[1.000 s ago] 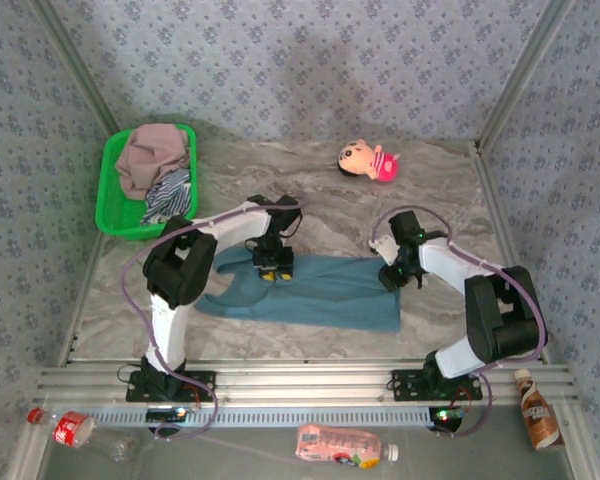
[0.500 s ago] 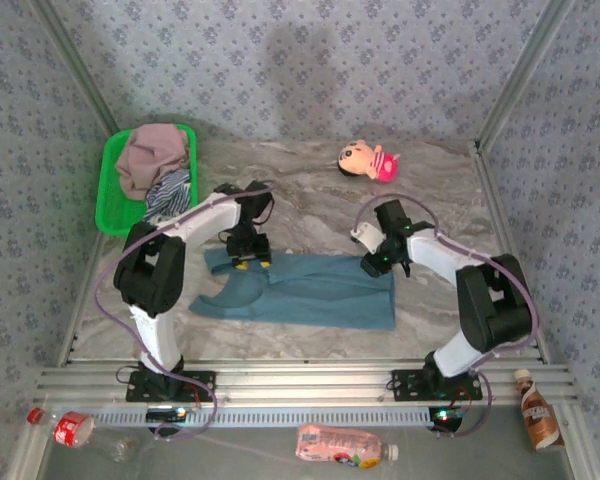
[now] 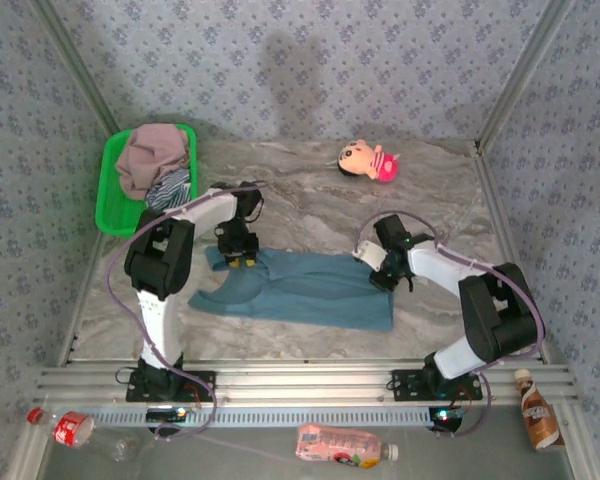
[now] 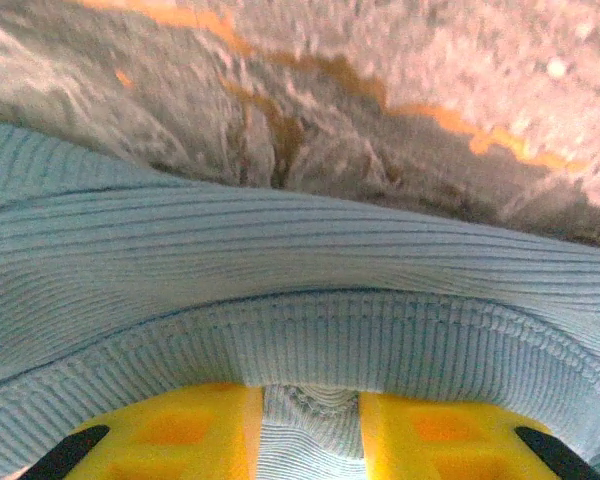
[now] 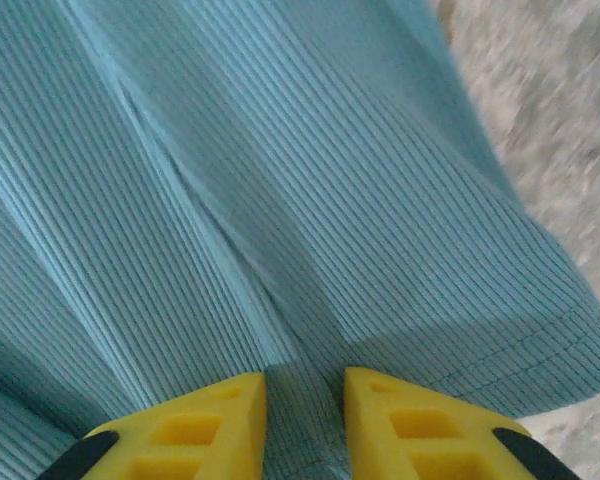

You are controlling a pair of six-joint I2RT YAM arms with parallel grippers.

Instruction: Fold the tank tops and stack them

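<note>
Where bunched, teal top between jaws.

A teal tank top lies spread on the grey marbled table. A green basket sits beyond its left end, a plush doll well behind its right half.

Ribbed knit cloth under me, the teal tank top, matt with a stitched hem. My fingers are matt yellow plastic. The table looks like smooth marbled stone; the basket, green plastic.
</note>
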